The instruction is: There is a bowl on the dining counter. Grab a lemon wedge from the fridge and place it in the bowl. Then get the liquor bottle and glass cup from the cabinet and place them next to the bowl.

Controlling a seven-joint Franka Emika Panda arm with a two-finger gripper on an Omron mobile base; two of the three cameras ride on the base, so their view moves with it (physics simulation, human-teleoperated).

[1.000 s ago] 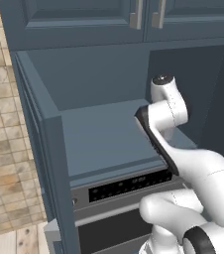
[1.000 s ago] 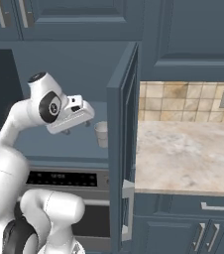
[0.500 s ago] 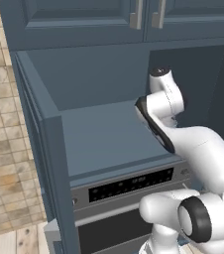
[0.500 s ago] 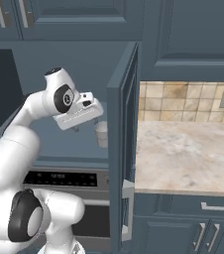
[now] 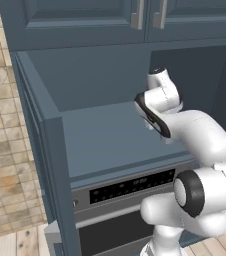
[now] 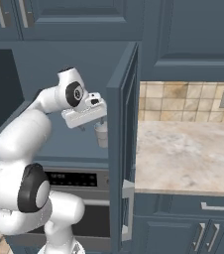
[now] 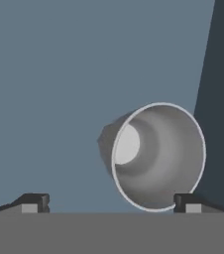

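A pale grey glass cup (image 7: 153, 156) stands on the cabinet shelf, and the hand view looks into its open mouth. In the right base view the cup (image 6: 101, 134) sits just below and in front of my hand, close to the open cabinet door (image 6: 124, 149). My gripper (image 7: 109, 203) is open, its two dark fingertips (image 7: 34, 202) wide apart, the right one at the cup's rim. Nothing is held. The hand (image 6: 86, 111) reaches into the cabinet from the left. The liquor bottle, bowl and lemon wedge are out of view.
The blue cabinet shelf (image 5: 105, 140) lies above a built-in oven (image 5: 125, 187). The cabinet's left wall (image 5: 40, 130) stands near the arm. A marble counter (image 6: 183, 154) with tiled backsplash extends to the right of the open door.
The arm has reached further into the cabinet, and the hand has moved toward the glass cup and the open door. The cup stays in place.
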